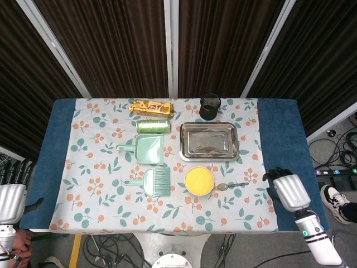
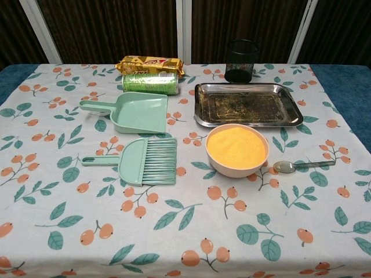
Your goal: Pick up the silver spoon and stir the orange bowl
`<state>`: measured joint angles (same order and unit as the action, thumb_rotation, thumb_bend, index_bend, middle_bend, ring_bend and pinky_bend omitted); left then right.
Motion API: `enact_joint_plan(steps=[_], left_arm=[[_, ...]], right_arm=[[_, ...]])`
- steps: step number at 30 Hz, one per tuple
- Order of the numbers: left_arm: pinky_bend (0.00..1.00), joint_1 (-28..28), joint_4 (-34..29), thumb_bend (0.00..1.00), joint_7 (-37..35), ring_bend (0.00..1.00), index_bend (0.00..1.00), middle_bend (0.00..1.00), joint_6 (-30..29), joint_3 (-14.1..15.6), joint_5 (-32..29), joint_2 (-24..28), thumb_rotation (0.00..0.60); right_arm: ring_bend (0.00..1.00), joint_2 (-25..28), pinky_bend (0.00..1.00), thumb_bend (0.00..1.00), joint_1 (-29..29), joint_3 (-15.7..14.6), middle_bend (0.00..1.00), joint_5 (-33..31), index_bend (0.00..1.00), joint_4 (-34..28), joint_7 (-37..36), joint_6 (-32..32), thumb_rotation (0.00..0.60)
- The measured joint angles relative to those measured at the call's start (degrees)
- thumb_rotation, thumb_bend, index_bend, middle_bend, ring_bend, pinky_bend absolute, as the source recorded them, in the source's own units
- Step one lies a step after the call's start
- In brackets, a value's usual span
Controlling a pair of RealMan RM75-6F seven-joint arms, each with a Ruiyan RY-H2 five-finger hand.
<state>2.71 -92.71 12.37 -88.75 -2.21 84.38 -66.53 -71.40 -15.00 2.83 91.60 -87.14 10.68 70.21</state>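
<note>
Both robot hands empty; right robot hand (image 1: 289,191) should approach silver spoon (image 2: 301,166) handle, avoiding orange bowl (image 2: 237,150)
</note>
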Motion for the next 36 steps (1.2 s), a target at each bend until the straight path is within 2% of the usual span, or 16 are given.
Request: enact_joint_plan(steps=[5, 8, 18, 36], left_arm=[[0.08, -0.54, -0.11, 0.00, -0.50, 0.09, 0.15, 0.16, -0.20, 0.18, -0.28, 0.39, 0.600], [0.08, -0.62, -0.16, 0.00, -0.73, 0.09, 0.15, 0.16, -0.11, 0.12, -0.47, 0.53, 0.600], [0.08, -0.29, 0.02, 0.00, -1.29, 0.09, 0.15, 0.16, 0.90, -0.03, -0.66, 0.35, 0.600], [0.08, 0.11, 1.58, 0.00, -2.65, 0.09, 0.15, 0.16, 2.29, -0.30, -1.58, -0.36, 0.600]], right_arm=[[0.05, -5.64, 0.16, 0.35, -4.07, -0.01, 0.20, -1.77, 0.43, 4.44, 5.70, -6.59, 0.600], [0.01, -9.06, 0.11, 0.35, -5.52, 0.15, 0.17, -3.54, 0.43, 7.39, 7.62, -8.69, 0.600], [0.00, -15.20, 0.07, 0.32, -8.01, -0.03, 0.17, -6.26, 0.43, 14.05, 8.11, -11.25, 0.600], [0.00, -18.60, 0.06, 0.31, -9.07, -0.69, 0.18, -8.28, 0.45, 16.83, 7.66, -11.10, 0.600]])
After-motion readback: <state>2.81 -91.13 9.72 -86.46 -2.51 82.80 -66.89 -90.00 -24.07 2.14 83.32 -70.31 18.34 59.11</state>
